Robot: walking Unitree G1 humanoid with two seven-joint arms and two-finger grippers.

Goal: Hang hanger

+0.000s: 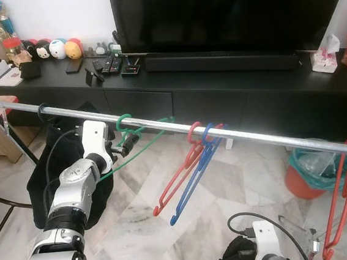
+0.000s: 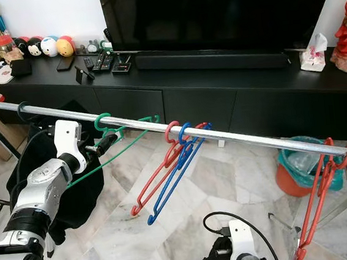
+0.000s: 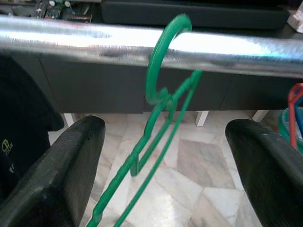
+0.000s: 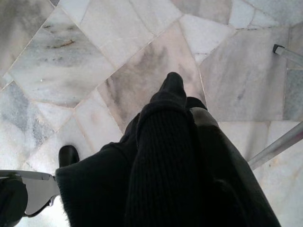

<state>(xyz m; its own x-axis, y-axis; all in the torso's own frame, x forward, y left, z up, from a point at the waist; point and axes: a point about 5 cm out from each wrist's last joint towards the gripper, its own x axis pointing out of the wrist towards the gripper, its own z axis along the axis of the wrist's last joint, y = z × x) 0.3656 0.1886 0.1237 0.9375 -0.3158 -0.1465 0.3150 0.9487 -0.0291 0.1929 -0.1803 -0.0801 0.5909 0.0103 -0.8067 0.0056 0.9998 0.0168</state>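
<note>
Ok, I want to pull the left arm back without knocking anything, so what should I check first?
1. Green hanger hook over the metal rail: ok.
2. Left gripper open, fingers apart from the hanger wire: ok.
3. Hanger hanging straight: not ok, it slants toward the gripper.
4. Red hanger and blue hanger apart from the arm: ok.
5. Right gripper keeping its black cloth: cannot tell.

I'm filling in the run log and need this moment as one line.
green hanger: hooked on rail | left end effector: open, fingers either side, not touching | right end effector: low, shut on black garment
</note>
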